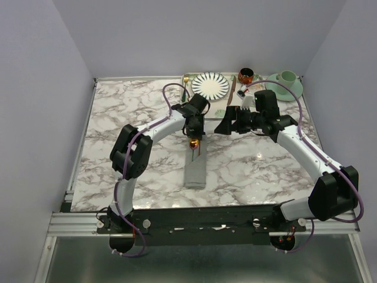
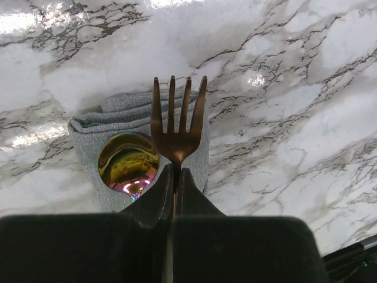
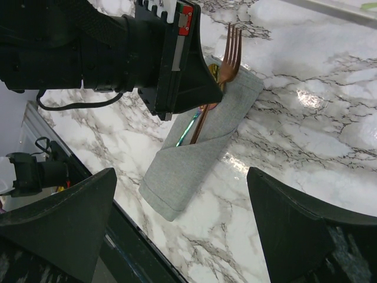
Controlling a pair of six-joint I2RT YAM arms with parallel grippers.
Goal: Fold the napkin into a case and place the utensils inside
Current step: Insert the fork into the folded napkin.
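The grey napkin [image 1: 195, 171] lies as a narrow case [image 3: 194, 159] in the middle of the marble table, its open end toward the back. The spoon's gold bowl [image 2: 126, 162] and the copper-pink fork's tines [image 2: 175, 127] stick out over the cloth's folded top [image 2: 94, 127]. The spoon's green handle [image 3: 189, 131] and the fork's stem run down into the pocket. My left gripper [image 2: 174, 171] is shut on the fork's neck, just above the case [image 1: 194, 134]. My right gripper [image 3: 181, 177] hovers wide open beside it [image 1: 227, 125], holding nothing.
At the back stand a striped plate [image 1: 210, 85], a green cup on its saucer [image 1: 287, 79], a small dark cup [image 1: 246, 75] and a knife [image 1: 233, 88]. The left arm's body [image 3: 171, 65] is close to my right fingers. The table's front rail [image 1: 206, 221] is near.
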